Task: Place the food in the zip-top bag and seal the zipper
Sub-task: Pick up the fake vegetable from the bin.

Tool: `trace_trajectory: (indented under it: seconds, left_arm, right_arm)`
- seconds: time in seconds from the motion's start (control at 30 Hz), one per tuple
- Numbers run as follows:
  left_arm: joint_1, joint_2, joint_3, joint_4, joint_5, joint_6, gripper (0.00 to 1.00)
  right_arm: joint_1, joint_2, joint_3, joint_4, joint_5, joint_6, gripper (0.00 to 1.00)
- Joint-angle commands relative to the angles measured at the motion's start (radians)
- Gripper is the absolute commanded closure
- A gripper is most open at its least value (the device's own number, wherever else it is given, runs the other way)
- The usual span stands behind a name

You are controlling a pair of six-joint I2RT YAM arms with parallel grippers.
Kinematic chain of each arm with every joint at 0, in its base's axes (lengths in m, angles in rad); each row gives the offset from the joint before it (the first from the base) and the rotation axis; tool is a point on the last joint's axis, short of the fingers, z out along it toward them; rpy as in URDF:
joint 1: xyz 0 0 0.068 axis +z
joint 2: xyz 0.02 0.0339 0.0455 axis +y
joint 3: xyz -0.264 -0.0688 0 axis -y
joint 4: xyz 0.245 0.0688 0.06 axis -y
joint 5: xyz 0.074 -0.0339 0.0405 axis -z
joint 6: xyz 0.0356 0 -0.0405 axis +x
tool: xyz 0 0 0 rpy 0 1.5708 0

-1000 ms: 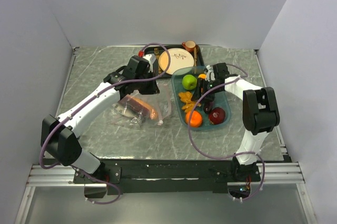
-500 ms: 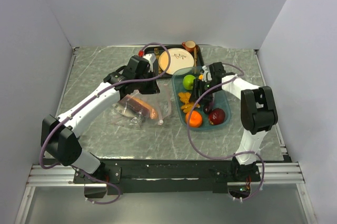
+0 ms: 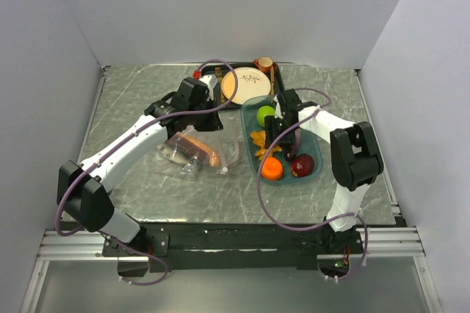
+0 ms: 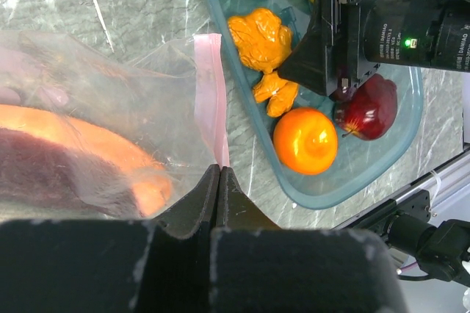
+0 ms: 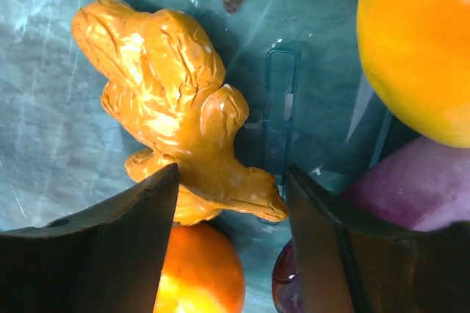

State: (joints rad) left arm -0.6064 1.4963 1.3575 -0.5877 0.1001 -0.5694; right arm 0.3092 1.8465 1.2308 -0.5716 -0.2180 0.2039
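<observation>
The bag (image 3: 192,150) is lying flat on the bench (image 3: 132,100) just left of the teal tray (image 4: 316,194). It is clear and crinkled, showing an orange piece (image 4: 110,155) and a darker brownish one (image 4: 44,173) through its skin. Its zipper (image 4: 209,92), a thin pale pink strip, is running along the bag's right edge, facing the tray. The left claw (image 4: 219,175) is hanging fully closed and empty, well above the bag. The rest of the food is sitting in the tray: the green apple (image 3: 265,114) at the far end, a lumpy yellow-orange piece (image 5: 172,100) just nearer, the eggplant (image 5: 418,181) to its right, then the orange (image 3: 272,168) and red apple (image 3: 302,164) at the near end. The right claw (image 5: 231,177) is hanging well open inside the tray, its fingers standing either side of the lumpy piece's narrow end, gripping nothing.
</observation>
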Motion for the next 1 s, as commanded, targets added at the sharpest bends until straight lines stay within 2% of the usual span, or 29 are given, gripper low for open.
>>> trace_trajectory:
  seconds: [0.0, 0.1, 0.13, 0.23, 0.43, 0.8, 0.97]
  left_arm:
    - [-0.004, -0.030, -0.003, 0.031, -0.003, -0.004, 0.99]
    - [-0.004, -0.031, -0.003, 0.029, -0.007, -0.003, 0.99]
    - [-0.004, -0.030, -0.003, 0.029, -0.005, -0.001, 0.99]
    - [-0.004, -0.027, -0.001, 0.031, -0.002, -0.001, 0.99]
    - [-0.006, -0.028, -0.003, 0.032, 0.001, -0.003, 0.99]
    - [-0.004, -0.021, 0.014, 0.029, 0.004, 0.002, 0.99]
    - [-0.004, -0.019, 0.014, 0.034, 0.012, -0.004, 0.99]
  right_arm:
    - [0.019, 0.037, 0.027, -0.037, 0.042, 0.006, 0.43]
    - [0.018, 0.037, 0.022, -0.027, 0.020, 0.015, 0.65]
    - [0.018, 0.037, 0.021, -0.022, 0.022, 0.025, 0.81]
    - [0.018, 0.022, 0.013, -0.014, 0.011, 0.026, 0.95]
    - [0.018, -0.041, 0.006, -0.008, 0.008, 0.031, 0.99]
    - [0.016, -0.279, -0.027, -0.030, 0.045, 0.051, 0.98]
    - [0.018, -0.335, -0.028, -0.050, 0.048, 0.046, 0.98]
